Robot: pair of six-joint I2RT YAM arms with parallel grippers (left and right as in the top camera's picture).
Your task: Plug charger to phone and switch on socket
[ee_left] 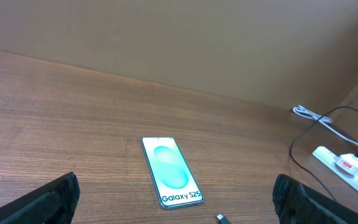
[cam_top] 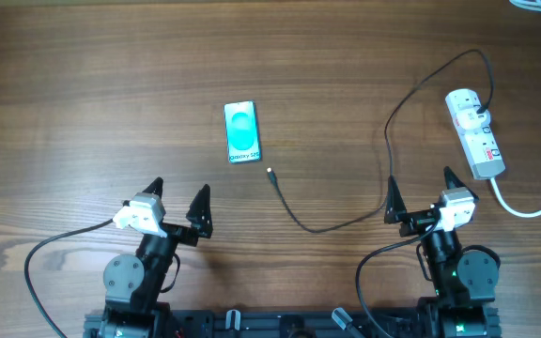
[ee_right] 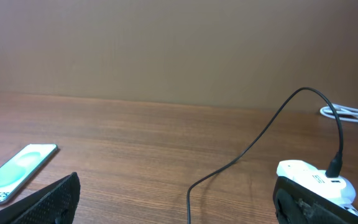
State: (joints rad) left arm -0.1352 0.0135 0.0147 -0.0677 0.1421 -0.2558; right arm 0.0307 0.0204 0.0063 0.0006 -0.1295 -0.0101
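Left gripper [cam_top: 178,188] at near edge of table [cam_top: 83,94], jaws spread wide, nothing held. Right gripper [cam_top: 419,178] the same: wide open, empty.

Charger [cam_top: 319,227]: the cable's lowest sag lies between the two grippers and passes close by the right gripper's inner finger. Its connector [cam_top: 270,172] lies loose on the wood, gripped by nothing. From the sag the cable climbs on the right, loops far and comes down to the plug [cam_top: 478,116], seated in the socket's far outlet.

Phone [cam_top: 241,132] lies flat just beyond the connector, near it but not touching. Screen is up and lit teal, with "Galaxy S25" lettering at the near end.

Socket [cam_top: 475,134] is at far right, beyond the right gripper, lying slightly tilted. White cord [cam_top: 533,211] leaves its near end and curves off right. Switch positions: cannot tell.
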